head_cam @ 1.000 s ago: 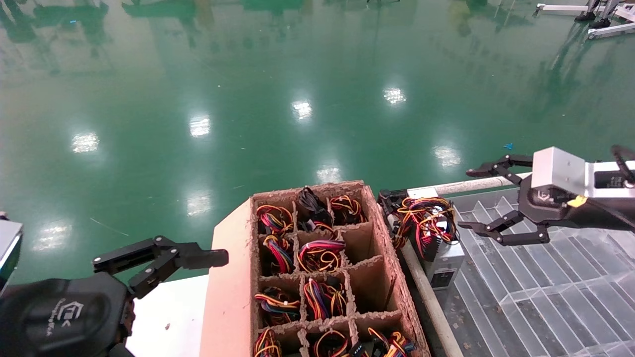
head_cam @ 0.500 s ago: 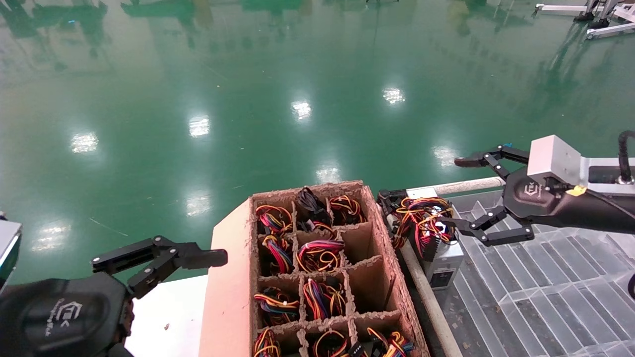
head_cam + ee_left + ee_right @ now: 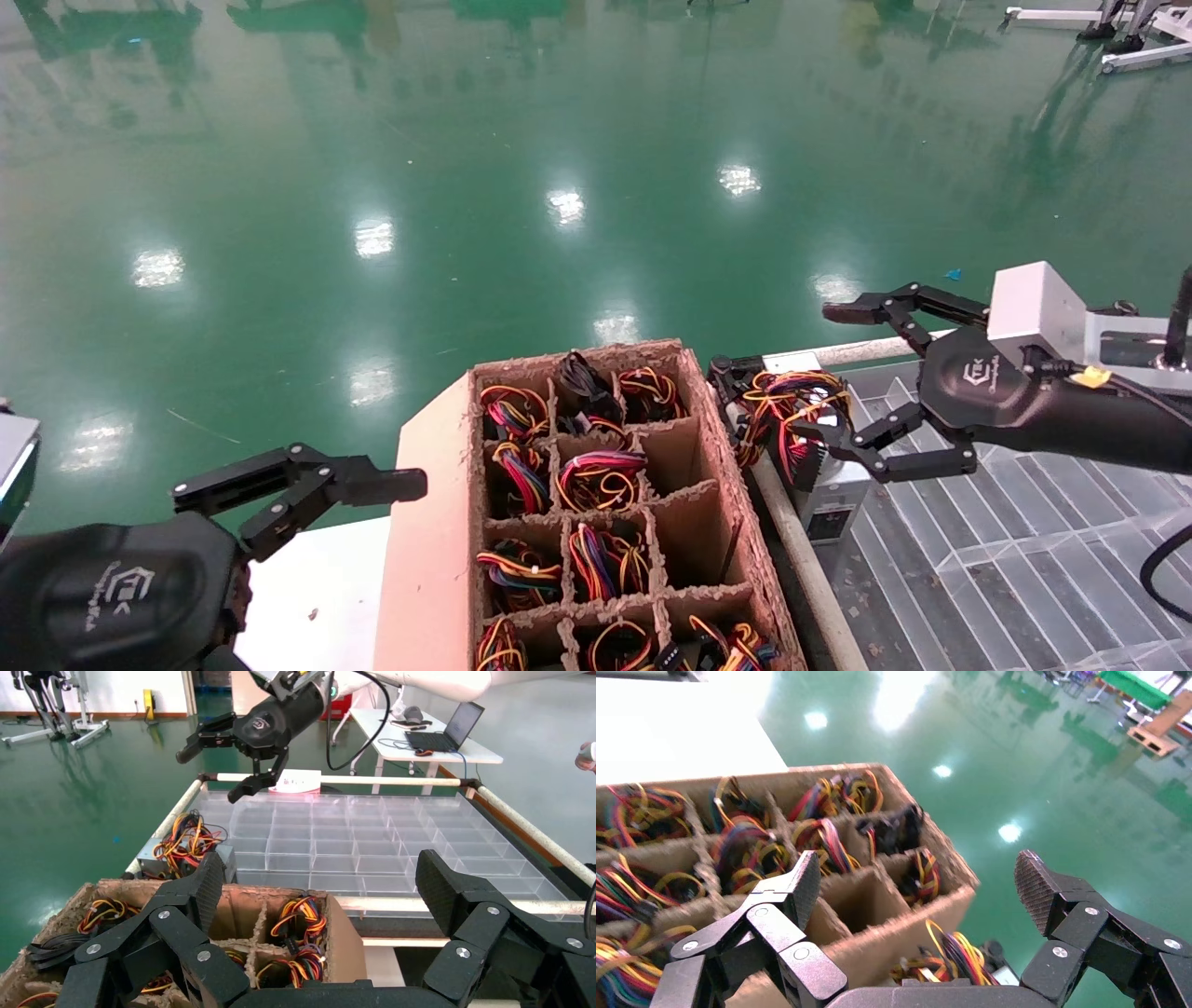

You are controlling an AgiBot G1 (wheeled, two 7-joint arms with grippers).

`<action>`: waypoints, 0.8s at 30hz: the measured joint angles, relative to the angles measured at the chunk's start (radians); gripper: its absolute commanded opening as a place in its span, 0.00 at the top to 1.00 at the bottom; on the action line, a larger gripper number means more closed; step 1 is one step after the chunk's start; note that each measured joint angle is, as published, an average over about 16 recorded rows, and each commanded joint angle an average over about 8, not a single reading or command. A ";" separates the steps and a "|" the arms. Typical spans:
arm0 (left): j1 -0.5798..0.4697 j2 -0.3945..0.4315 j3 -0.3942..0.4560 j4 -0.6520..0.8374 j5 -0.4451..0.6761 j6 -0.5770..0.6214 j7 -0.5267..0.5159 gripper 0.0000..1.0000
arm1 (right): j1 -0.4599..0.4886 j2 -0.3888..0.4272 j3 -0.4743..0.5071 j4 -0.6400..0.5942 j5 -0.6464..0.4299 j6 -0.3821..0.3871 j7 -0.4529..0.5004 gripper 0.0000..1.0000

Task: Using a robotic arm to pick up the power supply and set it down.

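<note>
While my right gripper [image 3: 843, 373] hangs wide open just above the power supply [image 3: 832, 485], its lower finger seems near the wires [image 3: 792, 410]. Closing now may snag them. My left gripper [image 3: 307, 485] idles open beside the carton [image 3: 428, 559].

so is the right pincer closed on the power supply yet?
No, the right pincer is wide open above the power supply, which sits on the clear tray.

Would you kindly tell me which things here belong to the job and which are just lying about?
Job:
- power supply, on the tray's near corner
- right claw, open above it

Lying about:
- cardboard box of wire bundles
- clear divided tray
- left claw, open, parked
</note>
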 measured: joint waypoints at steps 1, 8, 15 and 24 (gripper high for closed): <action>0.000 0.000 0.000 0.000 0.000 0.000 0.000 0.00 | -0.015 0.004 0.004 0.022 0.013 0.001 0.015 0.00; 0.000 0.000 0.000 0.000 0.000 0.000 0.000 0.00 | -0.120 0.032 0.034 0.174 0.106 0.009 0.117 0.00; 0.000 0.000 0.000 0.000 0.000 0.000 0.000 0.00 | -0.225 0.060 0.065 0.327 0.199 0.017 0.220 0.00; 0.000 0.000 0.000 0.000 0.000 0.000 0.000 0.00 | -0.362 0.096 0.104 0.525 0.319 0.028 0.353 0.00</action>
